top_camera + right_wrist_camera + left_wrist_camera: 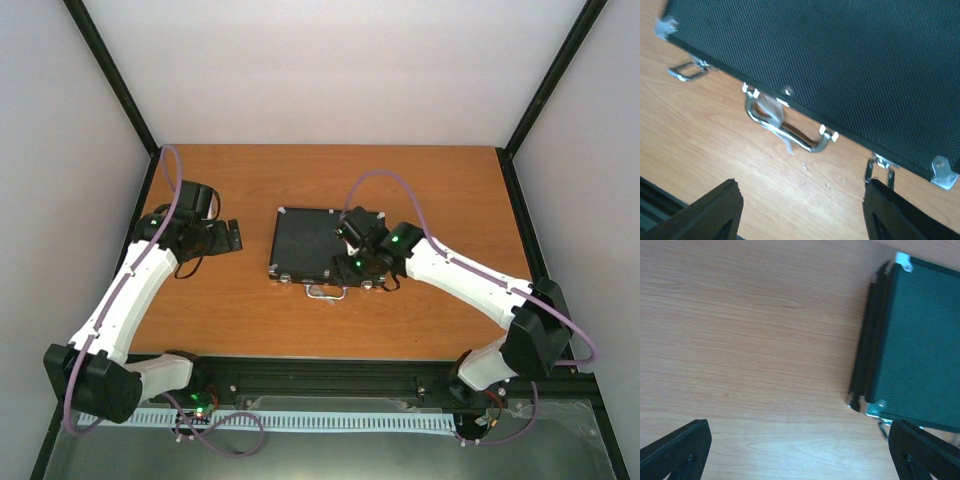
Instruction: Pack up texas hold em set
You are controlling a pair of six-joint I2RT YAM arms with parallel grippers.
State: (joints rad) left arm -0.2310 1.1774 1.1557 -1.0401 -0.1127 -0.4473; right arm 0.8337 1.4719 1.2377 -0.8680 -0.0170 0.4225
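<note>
**A:** Why's the case (305, 243) lying flat mid-surface (430, 185), lid closed?

**B:** Latching time, I'd guess. The handle (790, 132) faces the arms, and the right fingers (715, 212) hang spread and empty by the right latch (880, 170). The left fingers (677, 450) are wide open, off to the side. No readable logo or writing anywhere.

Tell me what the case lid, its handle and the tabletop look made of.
Case lid: matte black with a fine pebbled weave, likely textured vinyl or embossed sheet. Handle: bright metal, probably chromed, given the mirror glints. Tabletop: smooth orange-brown wood grain, possibly laminate.
</note>
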